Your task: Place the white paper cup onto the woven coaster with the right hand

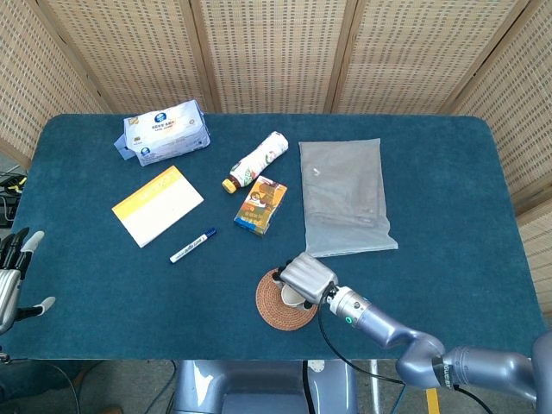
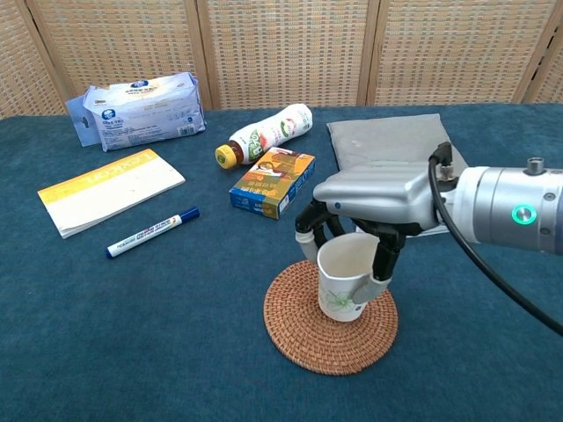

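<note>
At the six o'clock edge of the blue surface point(image 2: 106, 334), the right hand point(image 2: 374, 198) reaches over the woven coaster point(image 2: 295, 330), fingers point(image 2: 385, 255) curled down around the white paper cup point(image 2: 345, 277), gripping it upright over the coaster's middle; contact with the coaster is unclear. At nine o'clock, the left hand point(image 1: 12, 274) idles, fingers apart, holding nothing.

High head view straight down on whole table point(image 1: 103, 285); low, nearer chest view across it.

Cup point(image 2: 346, 280) on coaster point(image 2: 299, 338) — marker point(image 2: 152, 232) left.
</note>
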`<state>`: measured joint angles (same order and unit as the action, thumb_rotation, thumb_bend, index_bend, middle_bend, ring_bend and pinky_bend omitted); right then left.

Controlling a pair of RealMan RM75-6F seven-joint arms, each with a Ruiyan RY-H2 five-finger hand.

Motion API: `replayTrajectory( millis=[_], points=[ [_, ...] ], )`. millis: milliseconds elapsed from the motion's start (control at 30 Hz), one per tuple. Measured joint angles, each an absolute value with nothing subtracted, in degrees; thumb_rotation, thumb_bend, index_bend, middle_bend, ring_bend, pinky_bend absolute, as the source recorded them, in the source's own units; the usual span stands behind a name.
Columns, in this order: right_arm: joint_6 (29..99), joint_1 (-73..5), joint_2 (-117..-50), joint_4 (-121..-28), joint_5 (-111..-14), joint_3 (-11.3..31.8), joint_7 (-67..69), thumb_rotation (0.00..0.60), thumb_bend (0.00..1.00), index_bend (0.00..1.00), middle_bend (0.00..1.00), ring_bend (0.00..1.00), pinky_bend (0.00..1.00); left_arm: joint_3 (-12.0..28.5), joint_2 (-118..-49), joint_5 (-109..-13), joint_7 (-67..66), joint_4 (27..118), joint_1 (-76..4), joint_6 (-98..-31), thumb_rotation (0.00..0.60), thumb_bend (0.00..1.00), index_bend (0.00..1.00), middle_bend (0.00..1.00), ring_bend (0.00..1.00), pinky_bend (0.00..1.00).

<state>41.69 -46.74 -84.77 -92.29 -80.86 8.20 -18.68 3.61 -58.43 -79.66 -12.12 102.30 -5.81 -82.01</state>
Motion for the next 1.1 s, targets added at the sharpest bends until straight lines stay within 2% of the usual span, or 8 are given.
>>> replayTrajectory(
  millis=[267,300,400,433,500,833,1100],
  points=[
    [43.4,-47.2,-86.1,-92.9,-79.2,7.5,-20.9,0.6,0.09,0.43,0.46,0.45,0.61,3.4,-58.3,-79.8,-11.9,102.3,-5.8,-82.3,0.6,0.0,0.0,0.0,0.0,0.0],
    [43.8,-47.2,-86.4,-93.0,-79.1,7.4,-20.9,0.6,0.08,0.36,0.41,0.39,0.55,3.4,-58.4,-79.9,-11.9,102.4,-5.7,-82.3,0.6,0.0,0.0,0.0,0.0,0.0],
    [43.3,-47.5,-86.1,-93.5,-78.5,7.1,-21.4,0.6,0.01,0.09,0.12,0.1,0.26,3.4,-58.4,-79.8,-12.0,102.4,-5.7,-82.3,0.6,0.0,0.0,0.0,0.0,0.0],
    [42.9,-47.6,-85.8,-93.8,-78.1,7.0,-21.7,0.6,0.0,0.04,0.06,0.04,0.2,3.4,-58.4,-79.8,-12.0,102.4,-5.8,-82.3,0.6,0.0,0.0,0.0,0.0,0.0],
    [42.6,-47.8,-85.3,-94.7,-77.0,6.9,-22.2,0.6,0.0,0.0,0.01,0.0,0.14,3.4,-58.4,-79.8,-12.0,102.3,-5.8,-82.3,0.6,0.0,0.0,0.0,0.0,0.0],
    [46.6,-46.9,-81.9,-100.1,-75.8,6.8,-24.0,0.6,0.0,0.0,0.0,0.0,0.1,3.3,-58.3,-79.8,-11.8,102.4,-5.8,-82.4,0.6,0.0,0.0,0.0,0.0,0.0],
    [52.4,-43.5,-72.3,-104.8,-80.3,5.2,-23.9,0.6,0.0,0.0,0.0,0.0,0.01,3.1,-58.0,-80.4,-10.9,102.4,-5.4,-83.1,0.6,0.0,0.0,0.0,0.0,0.0]
  ],
)
